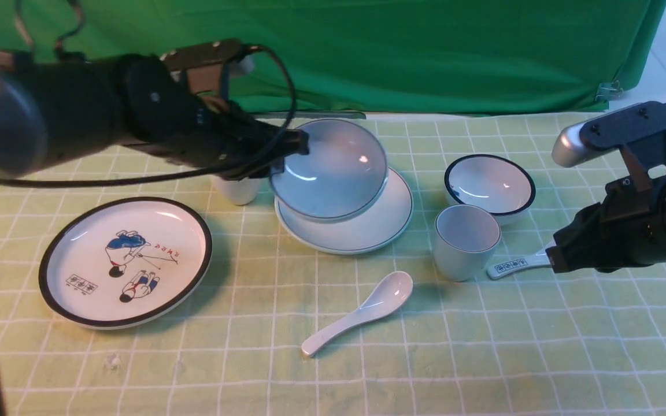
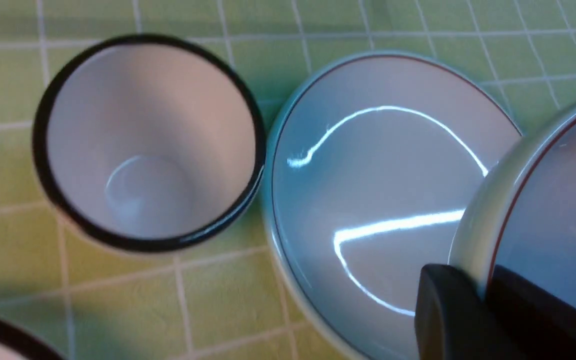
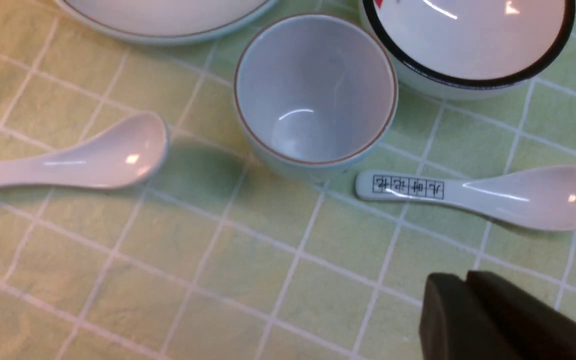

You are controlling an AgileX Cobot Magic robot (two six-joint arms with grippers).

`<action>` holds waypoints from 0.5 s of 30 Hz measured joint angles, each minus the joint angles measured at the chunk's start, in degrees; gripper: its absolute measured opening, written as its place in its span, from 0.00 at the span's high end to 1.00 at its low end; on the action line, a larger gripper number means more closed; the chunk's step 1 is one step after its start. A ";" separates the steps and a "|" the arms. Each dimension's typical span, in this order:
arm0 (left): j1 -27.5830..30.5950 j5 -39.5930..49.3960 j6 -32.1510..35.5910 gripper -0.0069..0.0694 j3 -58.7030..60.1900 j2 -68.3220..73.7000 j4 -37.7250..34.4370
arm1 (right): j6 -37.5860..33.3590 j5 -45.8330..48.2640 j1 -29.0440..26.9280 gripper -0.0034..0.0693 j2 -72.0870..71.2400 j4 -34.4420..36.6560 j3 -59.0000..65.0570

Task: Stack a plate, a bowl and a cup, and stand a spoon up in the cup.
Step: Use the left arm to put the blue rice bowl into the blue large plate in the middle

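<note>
Pinching the bowl (image 1: 333, 167) by its rim, my left gripper (image 1: 295, 147) is closed on it. The bowl is tilted steeply over the plate (image 1: 379, 228); whether they touch I cannot tell. Risk: the thin pinch on glazed ware may slip, or a release at this tilt may seat it off centre. The black-rimmed cup (image 1: 237, 190) just beside the plate could get knocked. Bowl: pale, shallow, glossy, thin dark rim line. The plain spoon (image 1: 362, 309) lies in front, and the cup (image 1: 466, 240) stands upright to its right. My right gripper (image 1: 555, 260) has its jaws together, empty, near the labelled spoon (image 1: 512, 267): wrong-pick risk.
</note>
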 joint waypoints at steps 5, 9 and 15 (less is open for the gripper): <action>-0.16 -1.67 -0.42 0.87 -3.97 8.65 1.26 | 0.00 -0.31 0.00 0.83 0.00 0.02 0.00; -0.21 -1.32 -0.42 0.87 -7.55 13.07 0.84 | 0.00 -0.91 0.00 0.83 0.00 0.07 0.00; -0.23 -4.31 -0.42 0.87 -9.13 14.63 0.44 | 0.01 -1.73 0.00 0.82 0.00 0.07 0.00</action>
